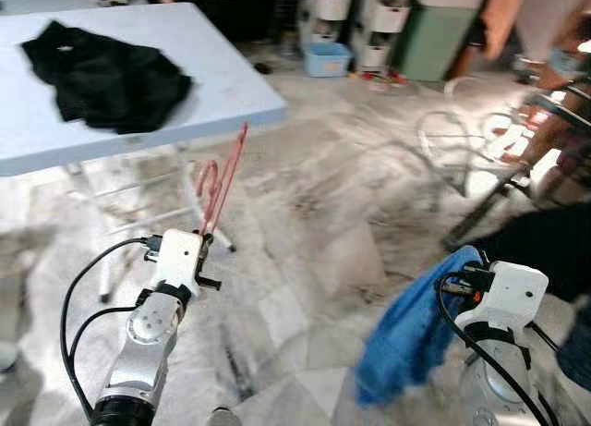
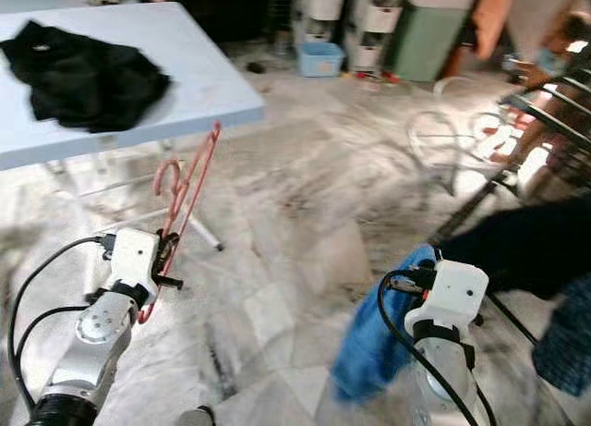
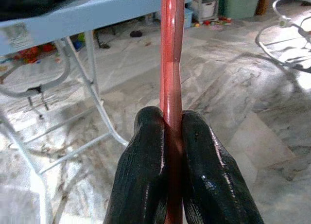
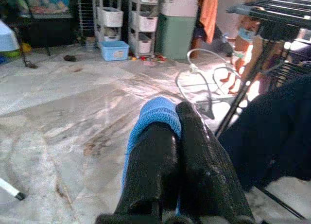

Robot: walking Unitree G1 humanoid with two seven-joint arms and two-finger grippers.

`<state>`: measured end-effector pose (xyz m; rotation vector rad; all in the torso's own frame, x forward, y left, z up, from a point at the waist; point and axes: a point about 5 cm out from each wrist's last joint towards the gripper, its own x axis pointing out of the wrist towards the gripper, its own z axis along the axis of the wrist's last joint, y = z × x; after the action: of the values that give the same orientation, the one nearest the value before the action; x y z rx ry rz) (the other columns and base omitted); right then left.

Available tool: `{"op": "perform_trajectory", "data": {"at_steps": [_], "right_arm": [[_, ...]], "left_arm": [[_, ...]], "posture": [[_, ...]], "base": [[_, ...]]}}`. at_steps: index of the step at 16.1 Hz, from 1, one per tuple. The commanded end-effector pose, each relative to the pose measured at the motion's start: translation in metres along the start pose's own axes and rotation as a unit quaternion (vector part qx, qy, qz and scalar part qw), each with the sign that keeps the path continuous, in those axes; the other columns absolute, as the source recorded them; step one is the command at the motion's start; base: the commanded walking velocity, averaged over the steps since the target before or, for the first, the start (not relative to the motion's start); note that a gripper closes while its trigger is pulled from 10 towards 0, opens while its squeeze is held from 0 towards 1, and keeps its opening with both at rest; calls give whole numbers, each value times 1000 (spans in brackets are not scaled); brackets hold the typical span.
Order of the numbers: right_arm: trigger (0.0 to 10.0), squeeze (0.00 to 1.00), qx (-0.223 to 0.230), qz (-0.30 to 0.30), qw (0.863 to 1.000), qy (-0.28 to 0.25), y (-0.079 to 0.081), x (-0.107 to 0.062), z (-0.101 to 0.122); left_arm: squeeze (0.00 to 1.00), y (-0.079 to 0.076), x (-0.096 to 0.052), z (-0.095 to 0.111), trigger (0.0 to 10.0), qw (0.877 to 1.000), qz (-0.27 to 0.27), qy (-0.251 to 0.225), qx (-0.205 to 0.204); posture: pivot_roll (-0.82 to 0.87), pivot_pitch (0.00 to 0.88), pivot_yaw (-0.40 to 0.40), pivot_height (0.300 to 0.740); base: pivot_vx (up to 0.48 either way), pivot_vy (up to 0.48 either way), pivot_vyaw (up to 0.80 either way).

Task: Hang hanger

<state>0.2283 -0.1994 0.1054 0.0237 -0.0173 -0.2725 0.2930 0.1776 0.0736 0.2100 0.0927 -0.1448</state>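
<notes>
Left gripper (image 3: 172,136) jaws clamp the red hanger (image 1: 224,178) just past the tabletop (image 1: 242,86) edge at 11 o'clock; right gripper (image 4: 177,131) jaws pinch a blue cloth (image 1: 411,329). Open marble floor (image 1: 323,195) lies ahead.

Head pair looks down over the floor (image 1: 314,223); wrist cameras peer close along claws.

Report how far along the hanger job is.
Done: the left gripper is shut on the red hanger, lifted clear of the table. In hand: the right gripper is shut on a blue cloth beside the drying rack. Left: the hanger is not on the rack yet, and a black garment lies on the table.
</notes>
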Motion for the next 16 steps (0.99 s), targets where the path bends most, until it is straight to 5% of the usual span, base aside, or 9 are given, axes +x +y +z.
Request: {"op": "perform_trajectory", "data": {"at_steps": [1,12,16], "right_arm": [[10000,0,-8,-7,1000,-13,-5,0,4],[10000,0,-6,6,1000,-21,-3,7,7],[10000,0,0,2,1000,-26,-5,5,9]], "left_arm": [[0,-2,0,5,10000,1000,-4,-9,7],[0,-6,8,12,10000,1000,-2,-18,-6],[0,-12,10,15,10000,999,-12,-27,-18]], "posture": [[184,54,-123,740],[192,57,-144,740],[172,49,-143,740]], "base": [[0,0,794],[0,0,794],[0,0,0]]}}
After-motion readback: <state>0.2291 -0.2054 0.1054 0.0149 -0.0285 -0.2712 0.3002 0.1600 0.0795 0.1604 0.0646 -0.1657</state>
